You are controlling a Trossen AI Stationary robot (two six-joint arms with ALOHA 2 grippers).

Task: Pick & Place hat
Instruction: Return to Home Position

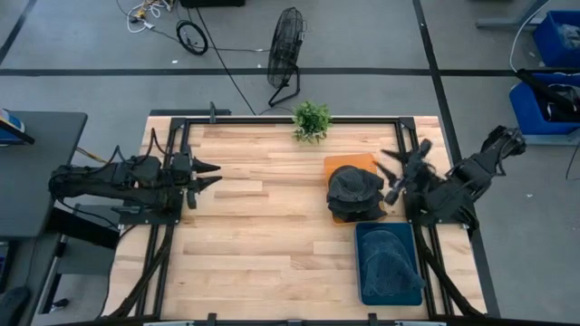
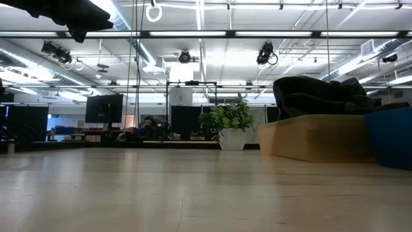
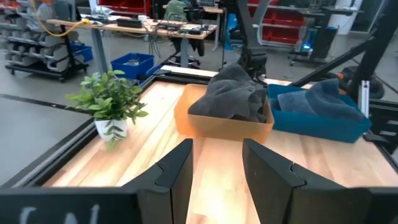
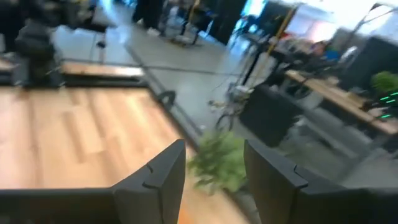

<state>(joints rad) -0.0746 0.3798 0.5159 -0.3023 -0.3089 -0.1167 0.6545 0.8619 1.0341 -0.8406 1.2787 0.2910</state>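
A pile of dark grey hats (image 1: 354,190) lies in an orange tray (image 1: 349,163) on the table's right half; the pile also shows in the low view (image 2: 322,95) and the left wrist view (image 3: 235,93). A blue-grey hat (image 1: 390,258) fills a blue bin (image 1: 362,272) nearer the front edge. My right gripper (image 1: 392,174) hovers open just right of the tray, fingers pointing toward the table's left; its wrist view (image 4: 214,168) shows bare table and the plant. My left gripper (image 1: 207,175) waits open at the table's left side, aimed at the tray (image 3: 217,168).
A small potted plant (image 1: 312,119) stands at the far edge, close behind the tray. The black frame rail (image 1: 272,119) runs along the table's edge. Bare wood (image 1: 263,226) lies between the two arms. A fan (image 1: 285,45) stands on the floor beyond.
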